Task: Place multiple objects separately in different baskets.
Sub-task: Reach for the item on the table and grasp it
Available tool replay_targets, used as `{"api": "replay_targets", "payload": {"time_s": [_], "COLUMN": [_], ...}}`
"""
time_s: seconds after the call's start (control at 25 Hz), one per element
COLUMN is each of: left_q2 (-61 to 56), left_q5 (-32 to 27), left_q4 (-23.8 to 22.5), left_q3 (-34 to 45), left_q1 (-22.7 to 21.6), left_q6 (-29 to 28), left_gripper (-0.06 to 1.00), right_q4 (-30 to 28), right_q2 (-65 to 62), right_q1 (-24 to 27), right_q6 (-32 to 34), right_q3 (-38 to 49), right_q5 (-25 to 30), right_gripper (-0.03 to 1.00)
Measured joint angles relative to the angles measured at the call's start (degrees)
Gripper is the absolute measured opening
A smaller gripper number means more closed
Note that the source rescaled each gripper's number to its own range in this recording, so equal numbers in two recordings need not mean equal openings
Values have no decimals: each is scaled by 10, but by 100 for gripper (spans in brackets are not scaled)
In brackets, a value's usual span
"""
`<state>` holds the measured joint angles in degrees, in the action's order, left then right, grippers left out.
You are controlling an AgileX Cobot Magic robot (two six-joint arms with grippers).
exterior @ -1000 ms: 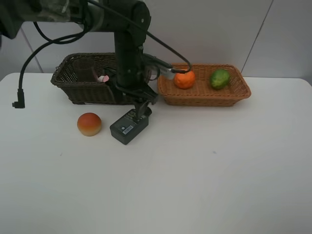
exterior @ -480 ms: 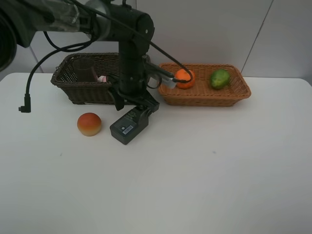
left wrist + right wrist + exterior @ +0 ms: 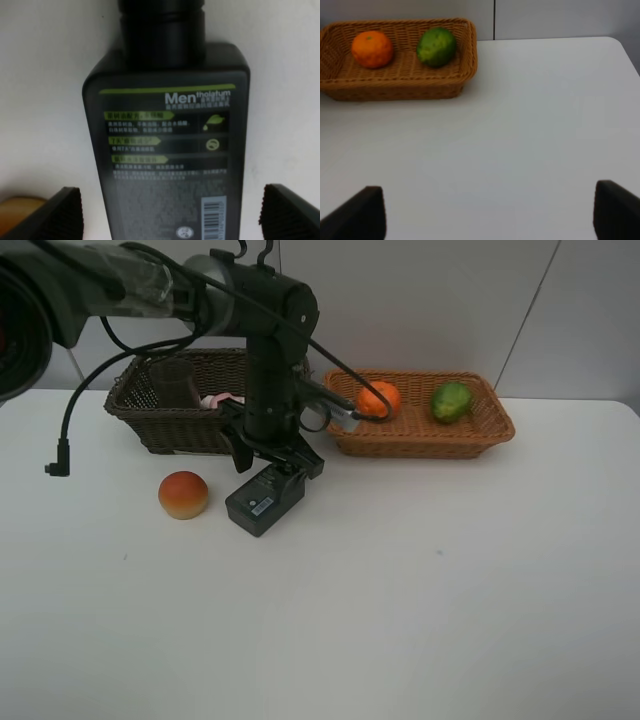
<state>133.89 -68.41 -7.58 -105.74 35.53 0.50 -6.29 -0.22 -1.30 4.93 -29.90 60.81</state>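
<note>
White worktop (image 3: 450,620), matte and plain, bears two tiny dark specks, one speck (image 3: 125,558) at 9 o'clock of its centre and another speck (image 3: 438,553) at 3 o'clock; a pale grey panelled wall (image 3: 450,300) with a slanted seam (image 3: 529,315) stands at 12 o'clock.

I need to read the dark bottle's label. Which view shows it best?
Left wrist: the dark grey bottle fills the frame, its label largely legible. Exterior high shows it small, lying on the table. Right wrist misses it.
</note>
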Motion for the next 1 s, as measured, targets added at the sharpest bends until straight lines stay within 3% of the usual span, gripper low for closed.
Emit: {"api": "replay_targets", "payload": {"time_s": [1.0], "left_q2": [20], "left_q5": [10], "left_q4": [-7], "left_q3": [0], "left_q1": [6], "left_q6": [-1], "left_gripper": [92], "right_q4": [0], "right_q2": [0], "right_q1": [0], "right_q6": [0], "right_q3": [0], "right_q5": [0], "right_gripper": [79]}}
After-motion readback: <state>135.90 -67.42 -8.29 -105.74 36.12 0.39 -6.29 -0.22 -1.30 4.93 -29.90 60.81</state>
